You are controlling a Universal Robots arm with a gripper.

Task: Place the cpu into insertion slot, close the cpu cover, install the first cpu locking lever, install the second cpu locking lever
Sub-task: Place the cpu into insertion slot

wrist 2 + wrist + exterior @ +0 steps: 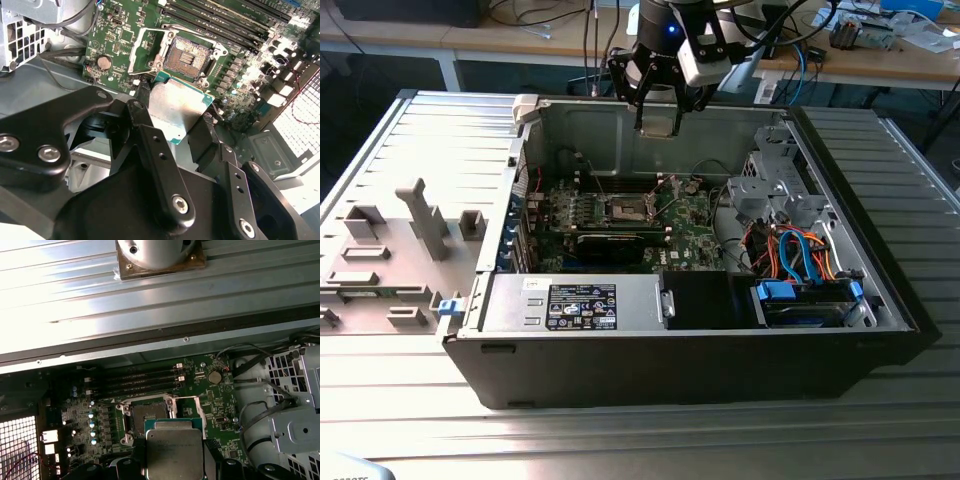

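My gripper (658,112) hangs above the open computer case, shut on the cpu (658,121), a flat silvery square with a tan-green edge. Both wrist views show the cpu (176,106) (174,452) clamped between the black fingers (144,107). Below it on the green motherboard (692,228) lies the insertion slot (625,208) (187,55) (146,415), uncovered, with its dark centre exposed. The cpu cover (149,47) (186,408), a thin silver frame, is swung open beside the slot. The cpu is well above the slot and apart from it.
Long memory slots (135,381) run beside the socket. A black expansion card (610,247), a power supply (575,303), a drive cage with blue and orange cables (800,255) and the case walls (590,125) surround the board. A grey ribbed panel (410,210) lies on the exterior view's left.
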